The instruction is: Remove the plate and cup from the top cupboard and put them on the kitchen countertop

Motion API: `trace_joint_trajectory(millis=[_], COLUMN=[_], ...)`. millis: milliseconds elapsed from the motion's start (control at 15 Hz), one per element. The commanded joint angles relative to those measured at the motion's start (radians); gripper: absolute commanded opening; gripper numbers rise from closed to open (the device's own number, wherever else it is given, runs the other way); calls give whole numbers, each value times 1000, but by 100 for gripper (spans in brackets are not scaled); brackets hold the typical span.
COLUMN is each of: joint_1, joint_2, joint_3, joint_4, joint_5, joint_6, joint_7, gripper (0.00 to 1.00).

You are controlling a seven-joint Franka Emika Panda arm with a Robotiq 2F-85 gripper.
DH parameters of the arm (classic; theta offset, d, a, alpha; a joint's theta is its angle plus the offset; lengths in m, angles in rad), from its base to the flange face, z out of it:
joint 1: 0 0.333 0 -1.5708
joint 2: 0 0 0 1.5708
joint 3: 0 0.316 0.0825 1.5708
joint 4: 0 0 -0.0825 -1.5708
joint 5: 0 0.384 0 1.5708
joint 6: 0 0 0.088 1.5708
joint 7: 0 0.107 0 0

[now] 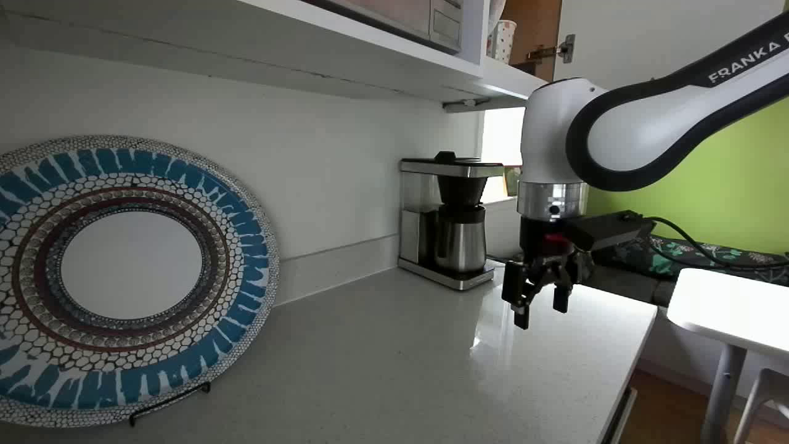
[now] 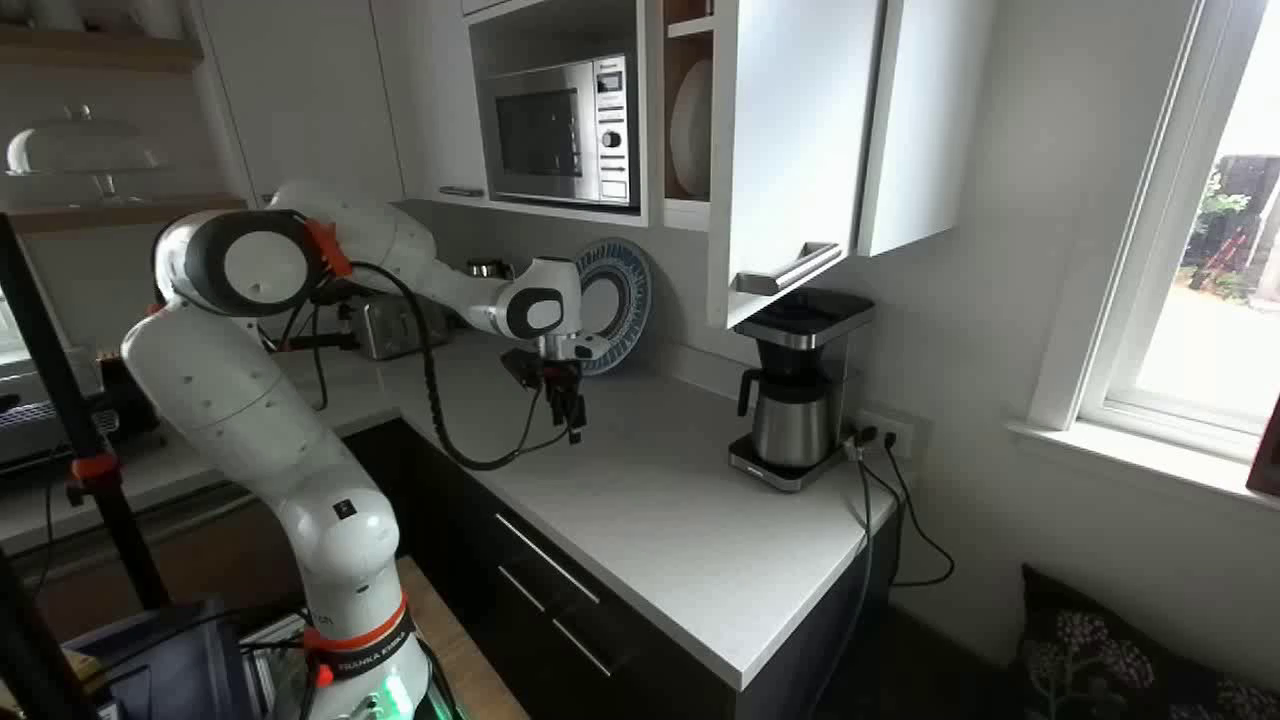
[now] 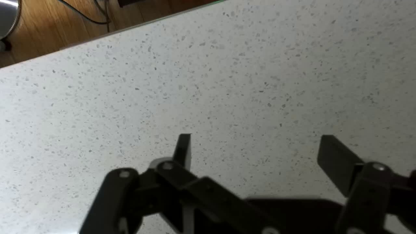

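Seems barely begun. Yet to deliver anything onto countertop (image 2: 640,480), under coffee maker (image 2: 795,400). See cupboard (image 2: 687,214) already open, higher than coffee maker. Still to lift from inside: plate (image 2: 691,130), white, round, on edge, part hidden. Hovering with gripper (image 3: 254,146) spread wide, holding nothing, well apart from coffee maker. Also to fetch from cupboard, higher than coffee maker: cup (image 1: 503,42), small, pale, red-dotted.

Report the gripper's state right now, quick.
Gripper: open, holding nothing, above the kitchen countertop.
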Motion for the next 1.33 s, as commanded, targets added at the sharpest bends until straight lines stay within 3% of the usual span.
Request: trace_joint_trajectory(millis=[0,267,667,1267], joint_1=[14,14,-47,-134], joint_2=[1,1,-138,-257], joint_3=[-14,-14,-6,40], joint_4=[1,1,63,236], joint_5=[-5,-5,-229,-582], joint_6=[-2,-2,-62,-18], joint_7=[4,4,43,57], gripper=[100,100,100,100])
